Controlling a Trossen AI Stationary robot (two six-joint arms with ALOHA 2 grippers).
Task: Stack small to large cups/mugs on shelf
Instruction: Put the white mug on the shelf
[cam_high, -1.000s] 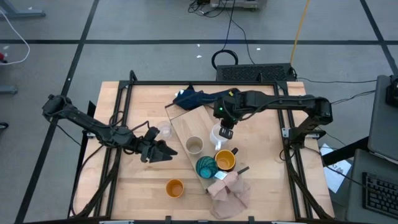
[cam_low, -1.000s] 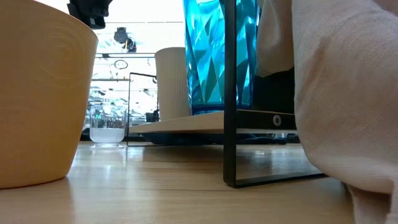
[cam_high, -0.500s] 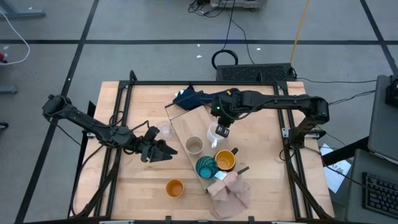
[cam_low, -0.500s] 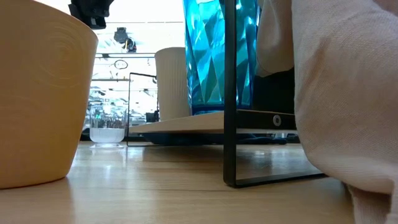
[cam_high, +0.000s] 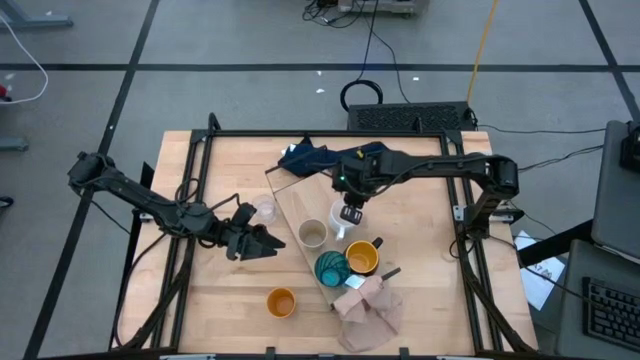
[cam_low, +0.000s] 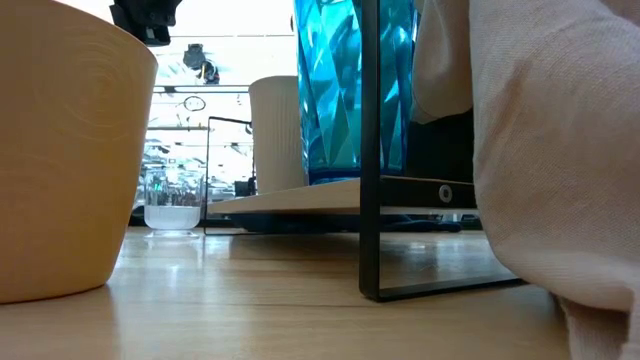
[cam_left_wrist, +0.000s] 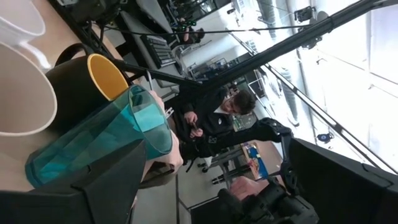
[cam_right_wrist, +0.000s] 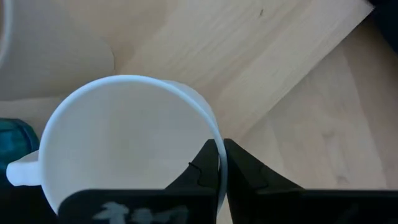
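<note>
My right gripper (cam_high: 349, 213) is shut on the white mug (cam_right_wrist: 124, 143), above the right edge of the pale wood shelf (cam_high: 295, 200). On the shelf stand the beige-grey cup (cam_high: 313, 234), the teal cup (cam_high: 331, 268) and the mustard-yellow mug (cam_high: 362, 258). On the table stand the clear glass (cam_high: 265, 211) and the orange cup (cam_high: 281, 302). My left gripper (cam_high: 262, 243) waits open at the shelf's left, level, pointing at the cups. My right gripper pinches the white mug's rim (cam_right_wrist: 210, 134), one finger inside the mug and one outside, on the side away from the handle (cam_right_wrist: 15, 174). The fingers come from above, slanting down. The mug sits upright, mouth up; I cannot tell whether its base touches the shelf.
A dark blue cloth (cam_high: 310, 157) lies at the shelf's far end and a pinkish-beige cloth (cam_high: 368, 305) at its near end. A black frame post (cam_low: 370, 150) holds the shelf up. Bare table lies right of the shelf (cam_high: 420, 250). A person sits beyond the table (cam_left_wrist: 214, 118).
My right gripper has carried the white mug a little toward the table's left, over the shelf, staying shut on its rim with the mug upright.
</note>
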